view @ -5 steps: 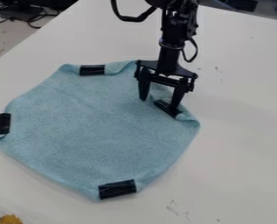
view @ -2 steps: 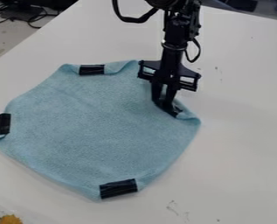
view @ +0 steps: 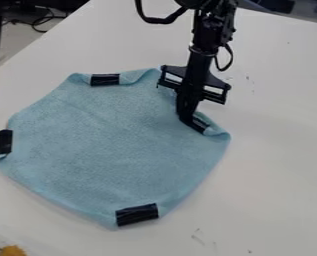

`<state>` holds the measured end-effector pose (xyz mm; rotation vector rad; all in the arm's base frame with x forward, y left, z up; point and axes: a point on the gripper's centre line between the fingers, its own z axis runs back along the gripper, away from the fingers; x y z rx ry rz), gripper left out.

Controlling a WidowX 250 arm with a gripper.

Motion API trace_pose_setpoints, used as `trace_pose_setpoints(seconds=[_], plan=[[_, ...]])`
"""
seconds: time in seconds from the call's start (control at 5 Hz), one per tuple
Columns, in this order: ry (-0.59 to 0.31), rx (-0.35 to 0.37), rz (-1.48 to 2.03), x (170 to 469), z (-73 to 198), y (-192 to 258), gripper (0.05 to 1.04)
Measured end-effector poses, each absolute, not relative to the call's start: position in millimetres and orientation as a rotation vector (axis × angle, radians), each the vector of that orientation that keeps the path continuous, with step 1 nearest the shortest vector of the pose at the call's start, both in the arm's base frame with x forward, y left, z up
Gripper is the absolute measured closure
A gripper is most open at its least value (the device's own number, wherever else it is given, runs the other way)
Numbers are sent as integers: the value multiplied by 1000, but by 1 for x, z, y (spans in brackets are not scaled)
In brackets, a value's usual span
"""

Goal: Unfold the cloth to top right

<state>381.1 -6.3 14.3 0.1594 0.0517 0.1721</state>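
Nearest me, at the lower left corner of my view, I have a small yellow thing [view: 12, 250] with part of something dark beside it. Some faint dark marks [view: 198, 236] are on the white desk [view: 274, 200], to the right of the cloth's near end.

The light blue cloth [view: 114, 145] lies across the left and middle of the desk, mostly flat, with its corners folded in so that it has a many-sided outline. A black strip [view: 137, 215] sits on the fold at the near edge, and another black strip [view: 5, 142] is at the left edge.

Farther up on the right I've got my claw [view: 185, 119], hanging down over the cloth's upper right fold. Its fingers are together, pinching the cloth there, right at the upper end of that corner's black strip [view: 199, 125]. The far black strip [view: 105, 79] lies on the top left fold.

Beyond the cloth, the black arm [view: 211, 30] comes in from the top edge, with a cable looping off its side. Past the desk, at the upper left, dark cables [view: 40, 22] lie on the floor [view: 17, 42].
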Motion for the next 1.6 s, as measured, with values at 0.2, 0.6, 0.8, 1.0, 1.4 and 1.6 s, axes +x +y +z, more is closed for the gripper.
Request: trace_pose_setpoints(seconds=[0.2, 0.6, 0.8, 1.0, 1.4, 1.6], plan=[[-2, 175, 123, 403, 33, -13, 1030], [-77, 145, 60, 440, 38, -40, 1030], [-116, 126, 41, 452, 38, -51, 1030], [-152, 100, 44, 457, 34, -61, 1006], [-223, 62, 49, 472, 41, -67, 595], [-178, 49, 35, 477, 36, -73, 289]])
